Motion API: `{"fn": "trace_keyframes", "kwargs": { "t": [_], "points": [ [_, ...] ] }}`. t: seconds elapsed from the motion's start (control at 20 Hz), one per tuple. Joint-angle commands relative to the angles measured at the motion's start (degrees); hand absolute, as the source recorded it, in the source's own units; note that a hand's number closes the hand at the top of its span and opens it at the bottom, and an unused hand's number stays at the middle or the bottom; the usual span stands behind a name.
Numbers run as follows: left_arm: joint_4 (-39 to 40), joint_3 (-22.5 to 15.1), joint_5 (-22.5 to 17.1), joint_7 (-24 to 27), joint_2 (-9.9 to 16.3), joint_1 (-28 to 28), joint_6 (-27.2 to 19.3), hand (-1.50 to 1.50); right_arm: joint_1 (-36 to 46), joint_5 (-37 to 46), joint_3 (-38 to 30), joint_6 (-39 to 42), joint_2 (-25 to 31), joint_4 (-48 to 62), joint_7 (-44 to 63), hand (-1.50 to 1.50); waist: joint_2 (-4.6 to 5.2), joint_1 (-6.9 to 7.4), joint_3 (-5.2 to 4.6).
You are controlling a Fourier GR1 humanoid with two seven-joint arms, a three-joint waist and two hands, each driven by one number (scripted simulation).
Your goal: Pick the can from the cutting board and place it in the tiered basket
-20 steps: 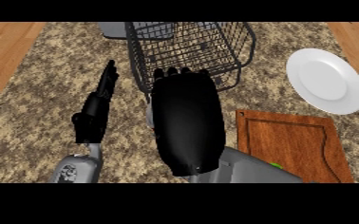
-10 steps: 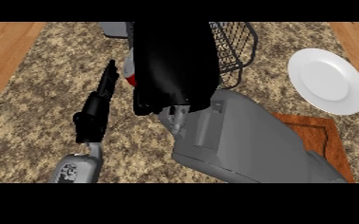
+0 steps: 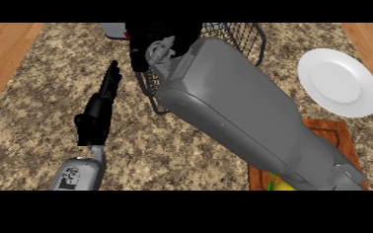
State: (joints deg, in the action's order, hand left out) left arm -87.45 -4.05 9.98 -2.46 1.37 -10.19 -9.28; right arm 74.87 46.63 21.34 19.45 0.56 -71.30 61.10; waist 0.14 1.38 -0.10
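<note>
Speckled granite counter (image 3: 218, 163) lay under the right hand (image 3: 164, 37) — curled over the black wire tiered basket (image 3: 244, 37), the can hidden, likely light, rigid, slippery-sided.

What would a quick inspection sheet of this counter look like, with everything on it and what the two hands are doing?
Surface: speckled stone counter, wood strips at both side edges.
Job's things: wire tiered basket at the top middle; cutting board at lower right, mostly hidden by the right forearm; can not clearly visible, only a red bit near the right hand.
Clutter: white plate at right; yellow-green item at the board's lower edge; grey object at top left.
Hands: right hand over the basket's left side, fingers unclear; left hand resting open at left.
Cables: nothing seen.
Surroundings: nothing seen.
</note>
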Motion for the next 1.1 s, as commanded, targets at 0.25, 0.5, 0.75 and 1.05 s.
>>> {"fn": "trace_keyframes", "kwargs": {
  "t": [0.25, 0.5, 0.75, 1.05],
  "points": [
    [-2.96, -0.25, -1.09, -0.48, 0.46, 1.98, 0.24, 0.0, 1.86, 7.04, -2.77, -5.2, -0.52, 14.06, -4.31, 1.5, -0.04, -0.47, 0.06],
    [-1.55, -2.19, 0.79, -0.9, -1.29, 1.38, -1.57, 0.0, -2.24, 3.13, -11.78, -14.47, -0.54, 14.6, -2.57, -1.5, -0.03, -0.96, 0.16],
    [-0.08, 0.67, 0.18, -0.75, 1.02, -0.6, -0.51, 0.0, -4.79, -1.78, -10.66, -22.77, -0.55, 17.15, -7.53, -1.5, 0.09, -0.13, 0.09],
    [-0.8, 0.49, -0.32, -0.04, 1.28, 1.85, 0.25, 0.0, -6.23, -2.23, -16.95, -32.16, 0.09, 11.08, -9.28, -1.5, -0.21, -1.31, 0.13]
  ]
}}
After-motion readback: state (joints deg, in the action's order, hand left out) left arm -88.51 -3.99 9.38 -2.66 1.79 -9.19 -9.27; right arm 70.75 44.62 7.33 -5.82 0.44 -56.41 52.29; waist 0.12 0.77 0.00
